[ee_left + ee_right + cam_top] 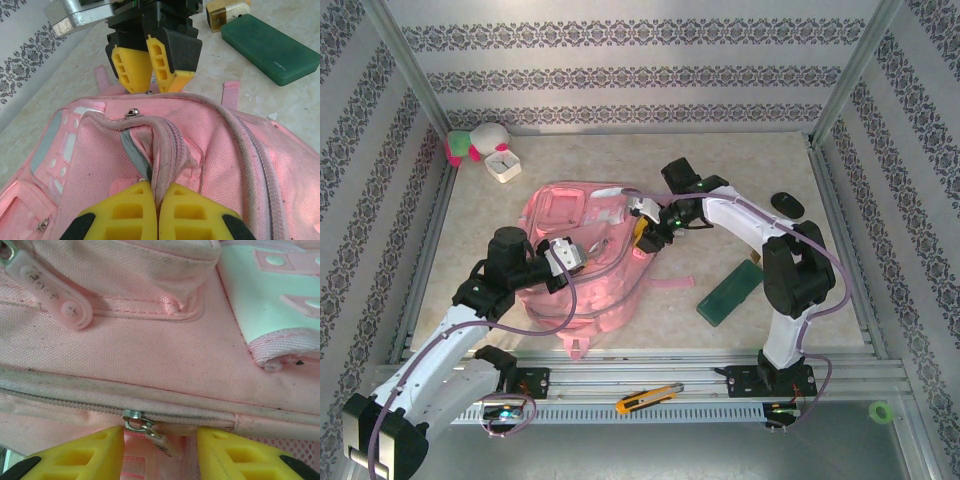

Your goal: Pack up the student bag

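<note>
The student bag (585, 260), large, soft and pink, lies flat in the middle of the table. My left gripper (159, 192) is shut on a raised fold of the bag's zipper edge (167, 145); from above, the left gripper (570, 256) sits over the bag's left side. My right gripper (160, 436) is open at the bag's right edge, with yellow fingertips (100, 445) on either side of a metal zipper slider (134, 416) and its small pull tab (162, 442), touching neither. The left wrist view shows the right gripper (150, 82) just beyond the bag's rim.
A dark green case (730, 295) lies right of the bag, with a black oval object (787, 203) behind it. A plush toy (475, 145) and a white box (504, 163) sit at the back left. A yellow utility knife (648, 398) rests on the front rail.
</note>
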Action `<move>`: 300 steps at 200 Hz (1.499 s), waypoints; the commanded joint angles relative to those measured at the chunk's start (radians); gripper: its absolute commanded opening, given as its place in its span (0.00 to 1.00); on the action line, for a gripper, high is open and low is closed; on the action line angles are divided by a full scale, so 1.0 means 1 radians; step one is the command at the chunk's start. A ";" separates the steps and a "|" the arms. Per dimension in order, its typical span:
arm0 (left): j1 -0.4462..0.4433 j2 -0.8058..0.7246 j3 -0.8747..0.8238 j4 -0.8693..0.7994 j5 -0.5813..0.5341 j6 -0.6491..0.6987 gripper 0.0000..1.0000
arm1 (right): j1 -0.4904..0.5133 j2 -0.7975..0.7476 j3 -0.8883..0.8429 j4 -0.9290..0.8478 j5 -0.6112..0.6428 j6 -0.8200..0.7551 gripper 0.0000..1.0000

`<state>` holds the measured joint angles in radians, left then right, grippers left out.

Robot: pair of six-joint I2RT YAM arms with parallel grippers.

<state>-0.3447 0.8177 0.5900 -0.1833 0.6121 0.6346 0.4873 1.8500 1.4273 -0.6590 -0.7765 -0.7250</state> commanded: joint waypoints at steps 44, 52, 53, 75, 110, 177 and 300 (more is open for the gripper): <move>0.005 -0.045 0.034 0.145 0.091 -0.033 0.00 | -0.009 0.029 0.020 0.056 -0.209 0.056 0.07; 0.005 -0.042 0.033 0.145 0.073 -0.030 0.00 | -0.008 0.018 0.017 0.053 -0.212 0.078 0.02; 0.006 -0.043 0.033 0.145 0.070 -0.030 0.00 | -0.008 0.015 0.016 0.053 -0.213 0.085 0.01; 0.004 -0.033 0.037 0.122 0.014 -0.005 0.00 | -0.006 -0.013 0.011 0.051 -0.209 0.177 0.00; 0.004 -0.022 0.052 0.064 0.006 0.060 0.00 | 0.016 -0.043 0.010 0.047 -0.153 0.320 0.00; 0.003 -0.016 0.066 -0.032 0.013 0.163 0.00 | 0.048 0.000 0.110 -0.076 0.016 0.493 0.00; -0.006 -0.035 0.065 -0.076 0.045 0.220 0.00 | 0.153 -0.011 0.197 -0.051 0.472 -0.082 0.00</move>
<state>-0.3450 0.8124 0.6117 -0.2787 0.5941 0.8234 0.6300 1.8854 1.6085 -0.7952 -0.3744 -0.6163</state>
